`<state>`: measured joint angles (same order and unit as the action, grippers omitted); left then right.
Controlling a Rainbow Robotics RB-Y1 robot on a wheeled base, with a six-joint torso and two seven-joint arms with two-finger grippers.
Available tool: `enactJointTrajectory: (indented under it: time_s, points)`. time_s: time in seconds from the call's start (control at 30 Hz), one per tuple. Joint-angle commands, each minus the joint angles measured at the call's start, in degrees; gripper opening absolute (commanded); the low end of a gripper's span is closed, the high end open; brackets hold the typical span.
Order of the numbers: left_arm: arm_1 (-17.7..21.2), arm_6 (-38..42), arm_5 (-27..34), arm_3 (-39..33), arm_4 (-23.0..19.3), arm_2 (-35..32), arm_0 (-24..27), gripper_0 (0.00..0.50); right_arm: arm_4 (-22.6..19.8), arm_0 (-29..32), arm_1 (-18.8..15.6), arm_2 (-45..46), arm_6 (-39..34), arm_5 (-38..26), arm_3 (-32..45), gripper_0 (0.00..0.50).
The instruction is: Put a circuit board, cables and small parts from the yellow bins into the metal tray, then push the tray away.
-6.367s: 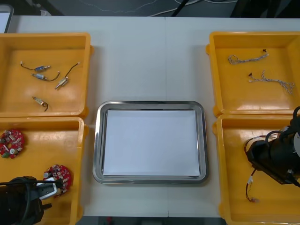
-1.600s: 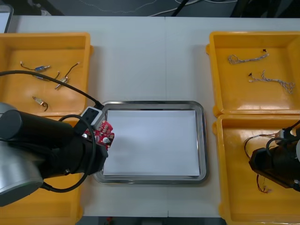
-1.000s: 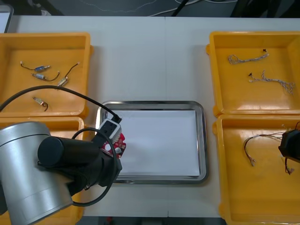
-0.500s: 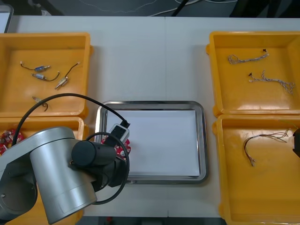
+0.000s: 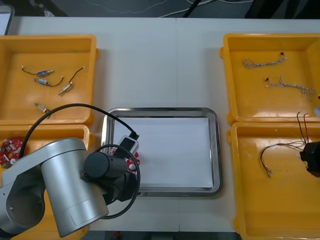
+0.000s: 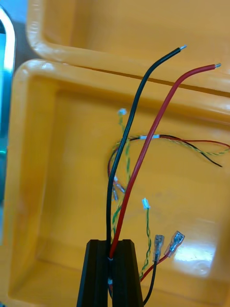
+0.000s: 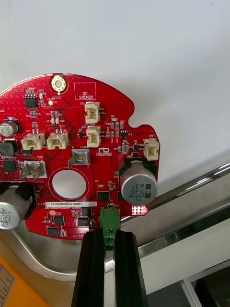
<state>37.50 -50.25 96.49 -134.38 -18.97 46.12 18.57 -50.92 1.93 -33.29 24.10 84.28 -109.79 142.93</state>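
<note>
One circuit board [image 7: 81, 144] pinched between left jaws

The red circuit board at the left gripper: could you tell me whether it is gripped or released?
Gripped: the left gripper is shut on the green connector of the circuit board, over the metal tray.

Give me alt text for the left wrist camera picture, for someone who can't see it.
The left gripper is shut on a green connector at the edge of a round red circuit board carrying white sockets and silver capacitors. The board is held over the white inside of the metal tray, close to its shiny rim.
</note>
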Motion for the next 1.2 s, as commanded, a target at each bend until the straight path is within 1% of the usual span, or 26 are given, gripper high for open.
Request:
enactJointTrajectory:
  time_s: [0.03,0.2,0.3,0.47,0.53,0.7,0.9,1.17,1.2]
  points:
    - [-1.6,1.7,-1.7,-0.1,-0.4,1.2,1.9,0.0,-1.7,0.7,-2.1,0.2,-1.0,-0.2,3.9,0.0]
    - [-1.6,1.0,-6.0,2.3,-0.3,2.1,2.0,0.0,-1.6,0.7,-2.1,-2.3,-1.8,-0.2,5.4,0.0]
    - [-1.6,0.6,-7.5,3.6,0.3,2.8,2.0,0.0,-0.8,0.7,-2.0,-3.6,-2.1,-0.2,6.1,0.0]
    - [-1.5,0.5,-7.6,4.1,0.8,3.8,1.9,0.0,1.5,0.7,-2.0,-6.1,-3.0,-0.2,7.1,0.0]
    - [-1.5,0.6,-7.6,4.1,0.8,4.1,2.0,0.0,1.8,0.7,-2.1,-6.4,-3.4,-0.2,7.1,0.0]
    - [-1.5,0.9,-7.5,4.4,0.9,4.3,1.9,0.0,1.8,0.7,-1.0,-6.5,-4.7,-0.2,7.1,0.0]
    - [-1.7,0.7,-7.5,6.1,1.6,4.4,1.9,0.0,1.7,0.7,-0.8,-6.8,-6.5,-0.2,7.1,0.0]
    - [-2.8,0.9,-8.1,6.1,2.3,4.3,1.9,0.0,2.1,0.7,-0.7,-6.8,-8.1,-0.2,7.1,0.0]
    - [-2.8,0.9,-8.2,6.1,2.3,4.3,1.9,0.013,2.0,0.7,-0.7,-6.8,-8.2,-0.2,7.1,0.0]
